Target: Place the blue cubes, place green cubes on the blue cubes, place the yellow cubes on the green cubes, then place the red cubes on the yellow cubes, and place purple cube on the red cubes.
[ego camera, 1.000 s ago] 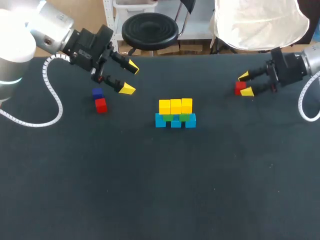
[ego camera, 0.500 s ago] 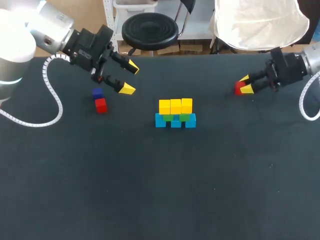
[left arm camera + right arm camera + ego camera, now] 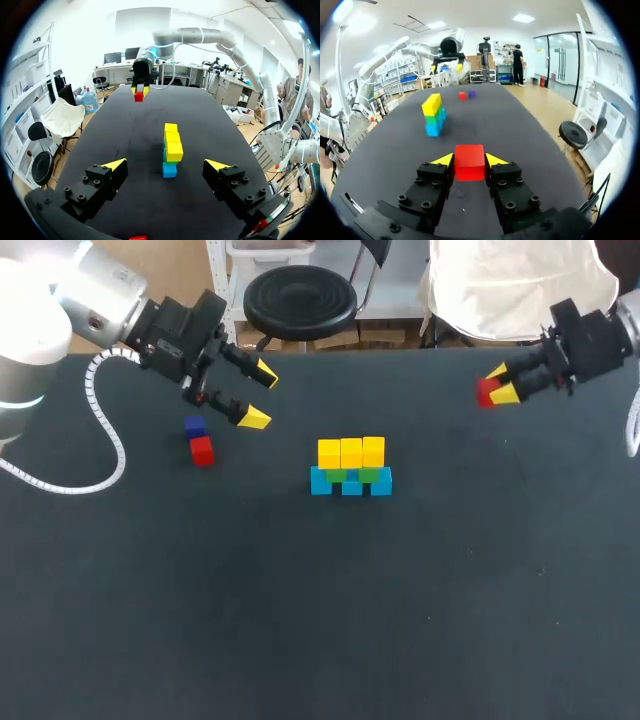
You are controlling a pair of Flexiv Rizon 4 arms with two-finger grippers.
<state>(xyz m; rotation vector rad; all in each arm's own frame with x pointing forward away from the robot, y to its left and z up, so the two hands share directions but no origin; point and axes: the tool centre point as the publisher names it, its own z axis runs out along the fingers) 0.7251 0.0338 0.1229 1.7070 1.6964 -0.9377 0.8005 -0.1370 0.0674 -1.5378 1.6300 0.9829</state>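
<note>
Since a second ago our right gripper (image 3: 497, 391) has closed its fingers, which were spread on either side of the red cube (image 3: 486, 392), and carried the cube up and back toward the far right edge of the table (image 3: 300, 620). Our left gripper (image 3: 260, 396) has not shifted in that time.

We now see the right gripper (image 3: 469, 160) clamped on the red cube (image 3: 469, 161), one yellow tip pressed to each side, and the cube looks clear of the table. The left wrist view shows the same pair far ahead, the red cube (image 3: 138, 96) pinched under the yellow tips.

Our left gripper (image 3: 165, 164) hangs over the far left of the table with its fingers wide apart and nothing between them.

Near the middle of the table stand three blue cubes (image 3: 350, 484) in a row. Green cubes (image 3: 350, 475) lie on them, and three yellow cubes (image 3: 350, 452) lie on the green.

A second red cube (image 3: 202, 450) rests on the table below our left gripper, with the purple cube (image 3: 195, 426) just behind it. Both are well apart from the stack.
</note>
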